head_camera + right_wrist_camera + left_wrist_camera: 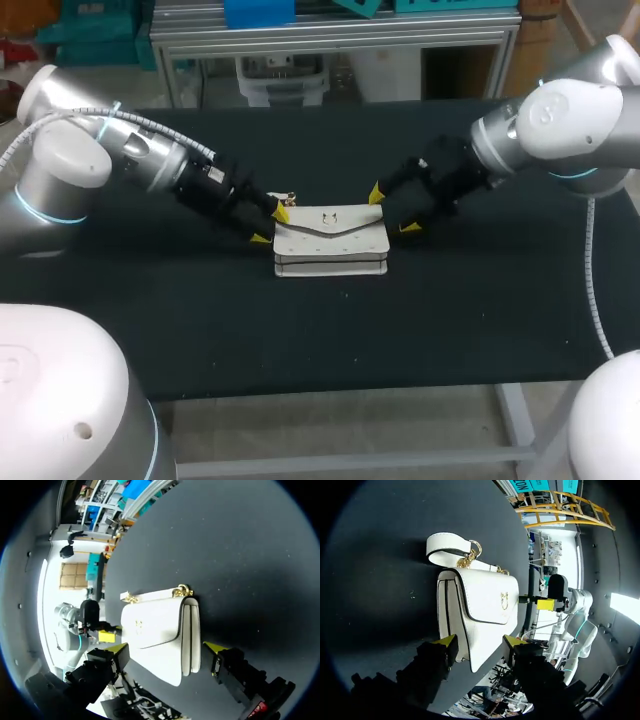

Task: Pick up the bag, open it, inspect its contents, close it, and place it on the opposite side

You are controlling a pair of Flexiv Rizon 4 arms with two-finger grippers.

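Observation:
A white bag (331, 241) with its flap closed and a small gold clasp rests on the black table (330, 320), near the middle. My left gripper (271, 226) is at the bag's left end and my right gripper (393, 211) at its right end. In the left wrist view the left gripper (480, 641) straddles the end of the bag (480, 607), open, with a gap on one side. A white strap (447, 547) on a gold chain lies behind the bag. The right gripper (166, 648) stands wide open around the other end of the bag (157, 630), touching neither side.
The black tabletop (150, 300) stretches out to both sides of the bag and toward the front edge. Each wrist view shows the other arm's gripper beyond the bag: the right gripper (545, 604) and the left gripper (106, 635).

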